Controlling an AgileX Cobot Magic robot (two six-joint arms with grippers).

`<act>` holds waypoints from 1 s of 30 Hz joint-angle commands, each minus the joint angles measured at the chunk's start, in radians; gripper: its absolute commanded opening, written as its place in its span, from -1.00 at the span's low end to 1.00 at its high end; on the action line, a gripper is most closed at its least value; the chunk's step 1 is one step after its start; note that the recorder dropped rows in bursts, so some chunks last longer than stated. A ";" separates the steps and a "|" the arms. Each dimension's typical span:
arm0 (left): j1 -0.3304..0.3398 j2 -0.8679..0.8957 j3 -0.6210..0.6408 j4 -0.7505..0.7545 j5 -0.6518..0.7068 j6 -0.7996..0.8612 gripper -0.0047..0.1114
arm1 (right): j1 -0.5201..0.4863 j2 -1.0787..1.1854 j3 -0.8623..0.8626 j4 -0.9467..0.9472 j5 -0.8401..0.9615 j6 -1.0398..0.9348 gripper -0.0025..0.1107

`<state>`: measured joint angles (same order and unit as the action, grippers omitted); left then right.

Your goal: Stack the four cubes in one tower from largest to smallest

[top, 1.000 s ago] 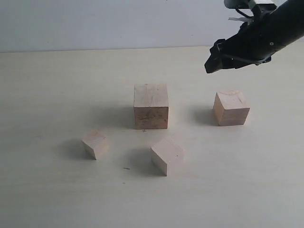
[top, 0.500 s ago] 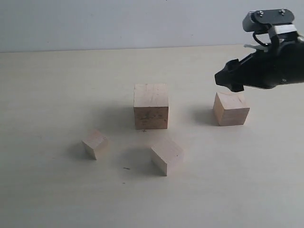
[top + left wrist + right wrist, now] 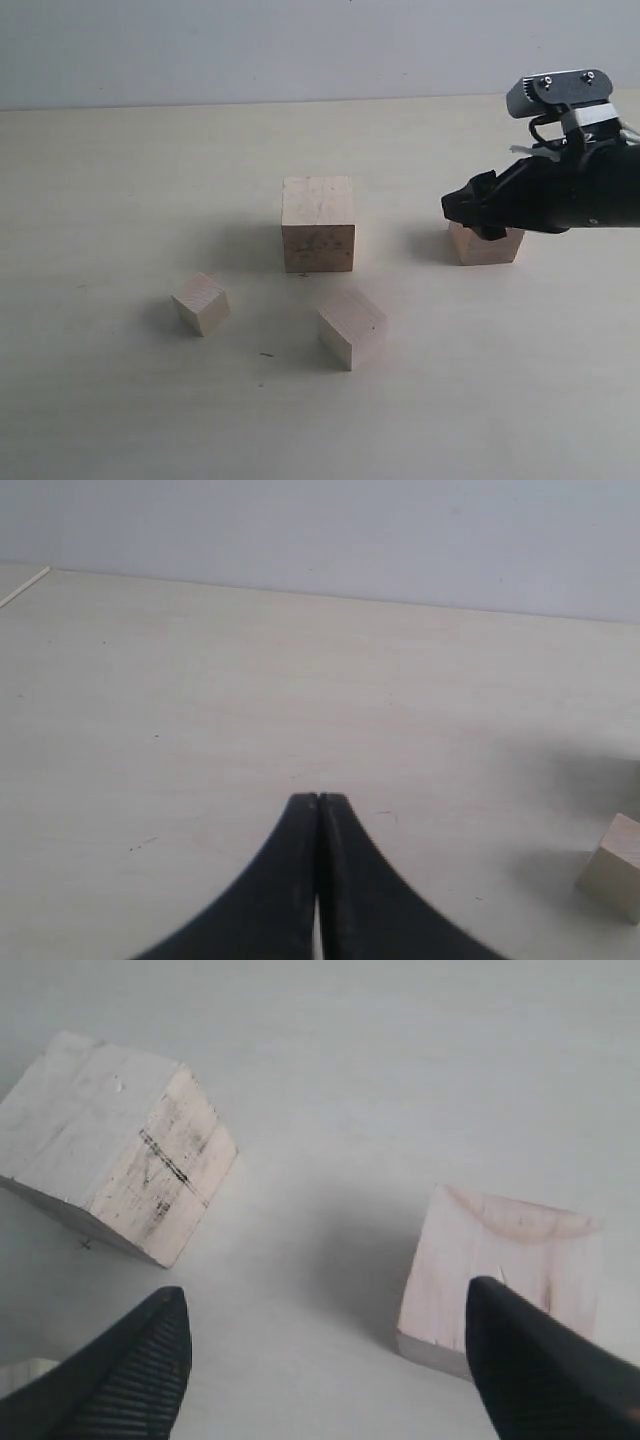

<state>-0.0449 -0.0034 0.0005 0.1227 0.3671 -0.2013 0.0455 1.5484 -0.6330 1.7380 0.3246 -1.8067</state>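
Four wooden cubes sit apart on a pale table (image 3: 120,400), with no tower begun. The right gripper (image 3: 470,212), jaws spread wide and holding nothing, hangs low over the second-largest cube (image 3: 490,247) at the right of the exterior view, partly hiding it. The largest cube (image 3: 318,237), dark-smudged on one face, stands mid-table. The third cube (image 3: 352,328) and the smallest cube (image 3: 201,303) lie nearer the camera, each on its own. The left gripper (image 3: 318,802) is closed on nothing, parked above bare table.

The step in hand appears to be picking up the second-largest cube. In the right wrist view that cube lies toward one finger (image 3: 540,1360) rather than midway between the pair. The jaws likely need to shift sideways until centred, square up to two opposite faces, then come down to grip around mid-height. Closing off-centre could shove or twist the cube. Once lifted, it should go down flat and centred on the largest cube.
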 commanded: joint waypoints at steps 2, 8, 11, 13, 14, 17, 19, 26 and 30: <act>-0.007 0.003 0.000 0.002 -0.010 -0.007 -0.92 | 0.000 -0.003 -0.010 0.006 -0.009 0.061 0.33; -0.007 0.003 0.000 0.002 -0.010 -0.007 -0.92 | 0.000 -0.054 -0.010 0.006 0.031 0.064 0.33; -0.007 0.003 0.000 0.002 -0.010 -0.007 -0.92 | 0.000 -0.091 -0.010 0.006 0.065 0.066 0.33; -0.007 0.003 0.000 0.002 -0.010 -0.007 -0.92 | 0.000 -0.121 -0.010 -0.003 0.081 0.067 0.33; -0.007 0.003 0.000 0.002 -0.010 -0.007 -0.92 | 0.000 -0.135 -0.010 -0.037 0.081 0.067 0.33; -0.007 0.003 0.000 0.002 -0.010 -0.007 -0.92 | 0.000 -0.185 -0.010 -0.097 0.083 0.067 0.33; -0.007 0.003 0.000 0.002 -0.010 -0.007 -0.92 | 0.000 -0.212 -0.010 -0.140 0.088 0.067 0.33; -0.007 0.003 0.000 0.002 -0.010 -0.007 -0.92 | 0.000 -0.269 -0.010 -0.624 -0.045 0.546 0.33; -0.007 0.003 0.000 0.002 -0.010 -0.007 -0.92 | 0.000 -0.267 -0.010 -1.249 -0.190 1.428 0.33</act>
<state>-0.0449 -0.0034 0.0005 0.1227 0.3671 -0.2013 0.0455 1.2863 -0.6402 0.8849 0.2154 -0.9018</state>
